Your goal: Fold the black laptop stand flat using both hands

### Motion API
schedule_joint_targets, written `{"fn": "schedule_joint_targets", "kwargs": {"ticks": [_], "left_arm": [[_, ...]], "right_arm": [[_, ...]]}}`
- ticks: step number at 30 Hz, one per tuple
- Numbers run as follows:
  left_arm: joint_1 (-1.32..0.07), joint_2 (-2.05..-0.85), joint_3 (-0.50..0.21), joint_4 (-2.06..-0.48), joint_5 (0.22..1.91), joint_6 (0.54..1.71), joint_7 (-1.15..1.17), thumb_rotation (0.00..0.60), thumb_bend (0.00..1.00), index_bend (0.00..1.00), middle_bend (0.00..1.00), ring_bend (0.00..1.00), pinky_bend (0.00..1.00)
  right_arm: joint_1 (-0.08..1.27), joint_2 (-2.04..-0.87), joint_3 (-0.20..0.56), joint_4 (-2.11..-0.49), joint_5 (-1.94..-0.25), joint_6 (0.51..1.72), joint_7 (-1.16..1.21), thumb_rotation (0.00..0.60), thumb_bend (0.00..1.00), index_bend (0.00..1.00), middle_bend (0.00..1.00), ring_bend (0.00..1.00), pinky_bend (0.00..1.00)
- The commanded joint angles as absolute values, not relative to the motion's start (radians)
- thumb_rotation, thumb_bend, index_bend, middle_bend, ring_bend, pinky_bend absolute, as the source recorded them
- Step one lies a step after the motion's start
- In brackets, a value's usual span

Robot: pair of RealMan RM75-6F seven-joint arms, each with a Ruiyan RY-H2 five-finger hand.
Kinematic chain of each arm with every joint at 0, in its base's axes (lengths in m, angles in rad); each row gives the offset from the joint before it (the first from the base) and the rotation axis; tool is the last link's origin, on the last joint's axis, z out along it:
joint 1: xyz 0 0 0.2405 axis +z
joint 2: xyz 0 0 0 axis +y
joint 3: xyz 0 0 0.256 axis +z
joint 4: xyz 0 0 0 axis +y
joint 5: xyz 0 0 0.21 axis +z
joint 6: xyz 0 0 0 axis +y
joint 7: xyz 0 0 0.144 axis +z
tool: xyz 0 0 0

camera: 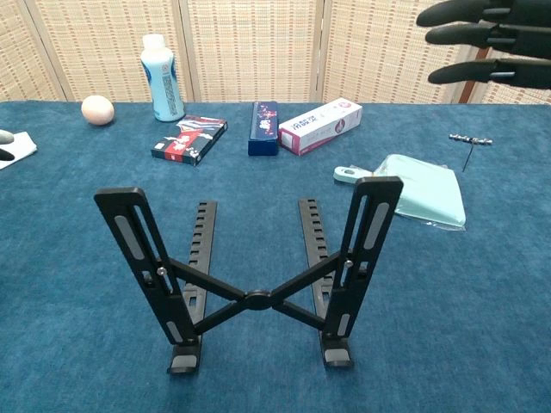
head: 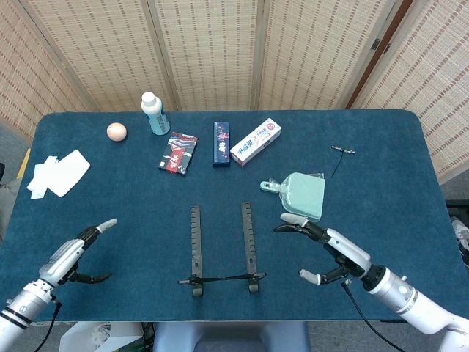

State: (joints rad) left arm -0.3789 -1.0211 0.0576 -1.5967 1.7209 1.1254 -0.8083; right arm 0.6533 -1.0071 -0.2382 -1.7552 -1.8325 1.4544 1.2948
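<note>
The black laptop stand (camera: 258,275) stood unfolded on the bench (head: 381,191); the left hand (head: 73,257) and right hand (head: 326,253) hovered beside it, fingers spread, holding nothing.

Count, both views:
- Laptop stand (camera: 250,275): 1, black, standing open.
- Hands: 2, the left hand (head: 73,255) and the right hand (head: 322,249), each apart from the stand with fingers spread.
- Bottle (head: 154,113): 1.
- Egg (head: 116,131): 1.
- Boxes or packets: 3, a toothpaste box (head: 256,141), a dark blue box (head: 221,143), a red-and-black packet (head: 178,152).
- Green dustpan (head: 299,194): 1.
- White papers (head: 58,174): probably 2, overlapping; edges are unclear.
- Small metal tool (head: 342,150): 1.
</note>
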Motion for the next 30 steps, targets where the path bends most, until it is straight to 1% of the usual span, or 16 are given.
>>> {"fn": "schedule_joint_targets", "kwargs": {"ticks": [1,6,9,12,19,26,30], "left_arm": [[-0.504,-1.03,0.102,-1.557,1.817,1.068,-1.117,0.6,0.2,0.04,0.1,0.09,0.07],[-0.595,-1.051,0.158,-1.514,1.9,1.058,-1.362,0.6,0.2,0.04,0.11,0.09,0.11],[-0.657,-1.071,0.213,-1.457,1.981,1.082,-1.524,0.6,0.2,0.04,0.11,0.09,0.12],[-0.688,-1.107,0.24,-1.41,2.002,1.113,-1.617,0.6,0.2,0.04,0.11,0.09,0.13],[-0.741,-1.146,0.277,-1.402,1.982,1.116,-1.7,0.6,0.2,0.04,0.12,0.09,0.13],[-0.786,-1.155,0.297,-1.477,1.922,1.085,-1.779,0.6,0.2,0.04,0.12,0.09,0.13],[-0.813,-1.156,0.291,-1.515,1.877,1.068,-1.82,0.6,0.2,0.03,0.12,0.09,0.13]], "right_arm": [[0.643,-0.978,-0.232,-1.782,-1.822,1.442,1.271,0.6,0.25,0.08,0.2,0.03,0.13],[0.627,-0.954,-0.224,-1.805,-1.819,1.435,1.252,0.6,0.25,0.08,0.2,0.02,0.13],[0.618,-0.947,-0.219,-1.811,-1.819,1.425,1.246,0.6,0.25,0.08,0.2,0.02,0.13],[0.613,-0.943,-0.217,-1.815,-1.819,1.41,1.244,0.6,0.25,0.08,0.2,0.02,0.13],[0.597,-0.941,-0.208,-1.811,-1.821,1.397,1.246,0.6,0.25,0.08,0.2,0.01,0.13],[0.579,-0.941,-0.201,-1.8,-1.819,1.39,1.248,0.6,0.25,0.08,0.2,0.0,0.13],[0.573,-0.943,-0.197,-1.79,-1.824,1.384,1.258,0.6,0.25,0.07,0.19,0.0,0.13]]}}
